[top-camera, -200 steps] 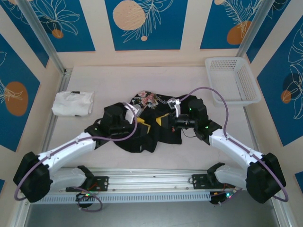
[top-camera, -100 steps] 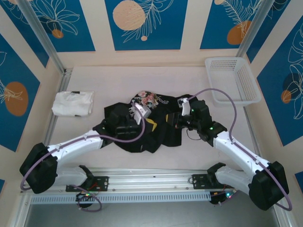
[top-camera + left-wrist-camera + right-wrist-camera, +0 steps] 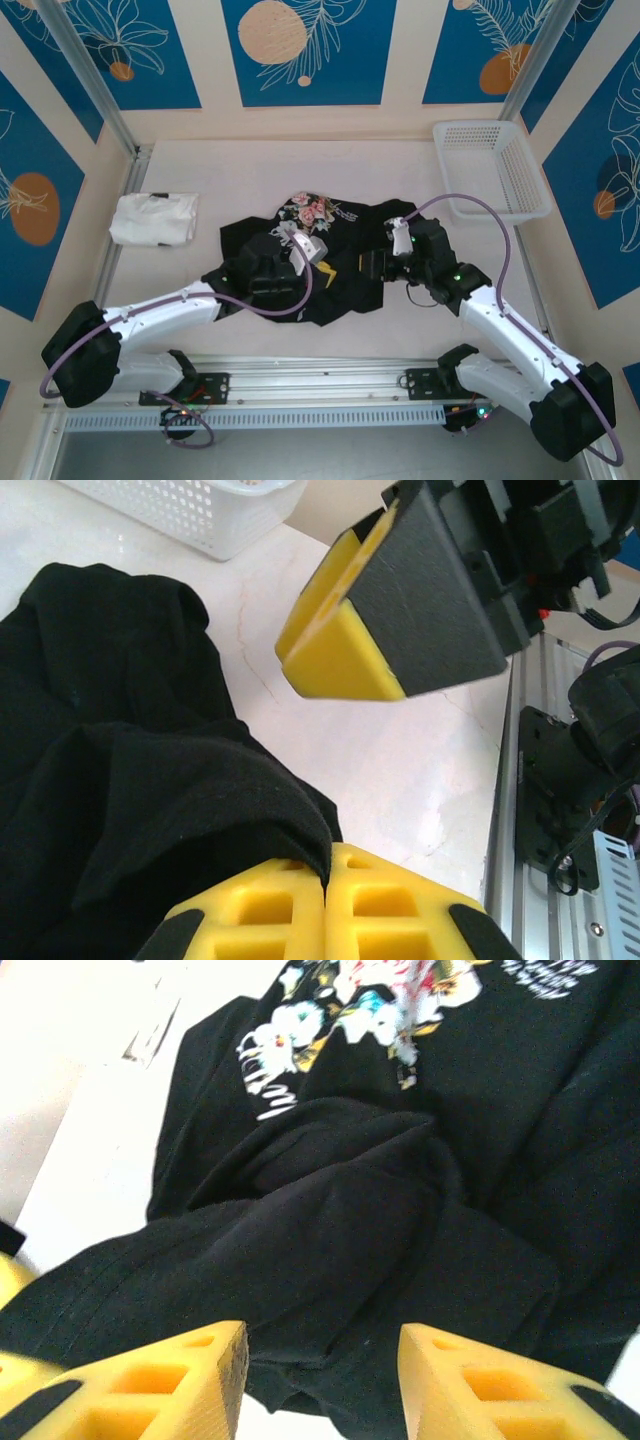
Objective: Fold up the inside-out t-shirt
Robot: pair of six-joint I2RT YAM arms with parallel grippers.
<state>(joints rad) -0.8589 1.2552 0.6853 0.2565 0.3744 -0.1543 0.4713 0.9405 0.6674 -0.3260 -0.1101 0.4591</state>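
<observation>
t-shirt (image 3: 130,780) pinched in left gripper (image 3: 325,868), just beyond parted right gripper (image 3: 322,1345)

Some white curly writing (image 3: 265,1090) sits on the black t-shirt (image 3: 350,1220) beside its flowers (image 3: 360,1005), and it may be a few short words, but it is too blurry and tilted to read.

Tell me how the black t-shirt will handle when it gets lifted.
Probably floppy: the black t-shirt lies in soft rumpled folds, so it should drape and sag from any pinch point. Likely light: a thin fold sits in the shut left gripper. It may bunch rather than slide if pushed.
</observation>
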